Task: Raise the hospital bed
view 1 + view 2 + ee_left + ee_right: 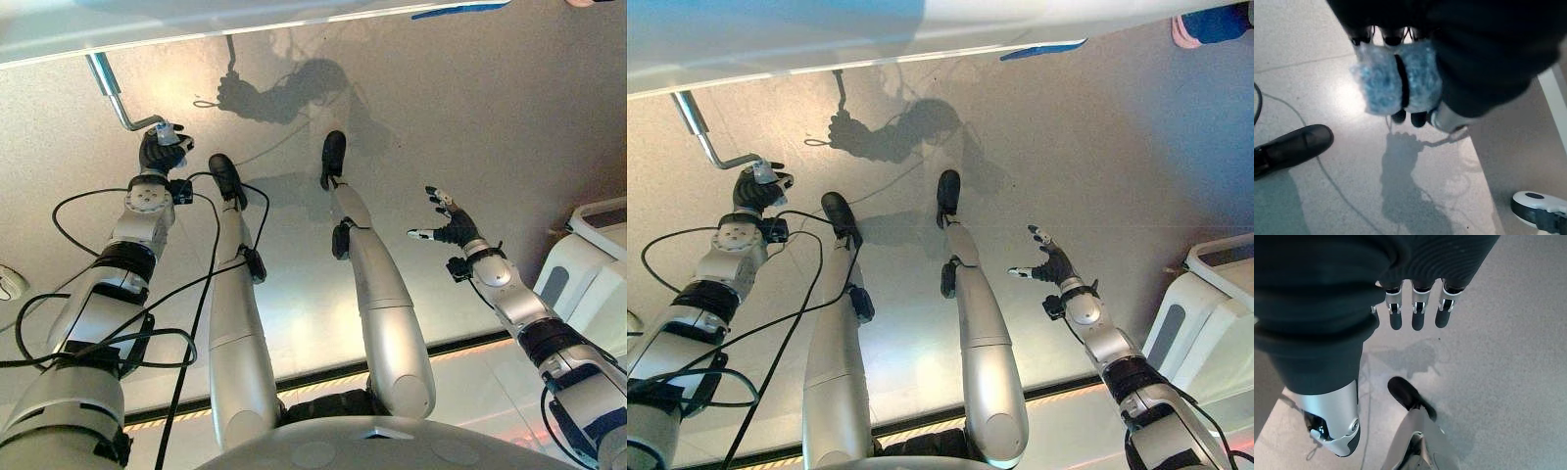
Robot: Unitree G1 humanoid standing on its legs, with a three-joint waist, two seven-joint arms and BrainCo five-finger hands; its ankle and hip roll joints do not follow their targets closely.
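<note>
I see my left hand (162, 147) at the far left, its fingers curled around the blue padded grip (1396, 81) at the end of the metal crank (113, 93), which comes down from under the white bed (196, 24) along the far edge. My right hand (451, 223) hangs over the floor (470, 117) at the right, well apart from the crank, with fingers spread and holding nothing.

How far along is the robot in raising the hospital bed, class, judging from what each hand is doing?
Done: the left hand has reached the bed's metal crank and curled round its blue-wrapped grip. In hand: that grip is held below the bed edge, ready for cranking. The right hand hovers open over the floor, idle. Left: turning the crank; whether the bed has risen at all cannot be told.
</note>
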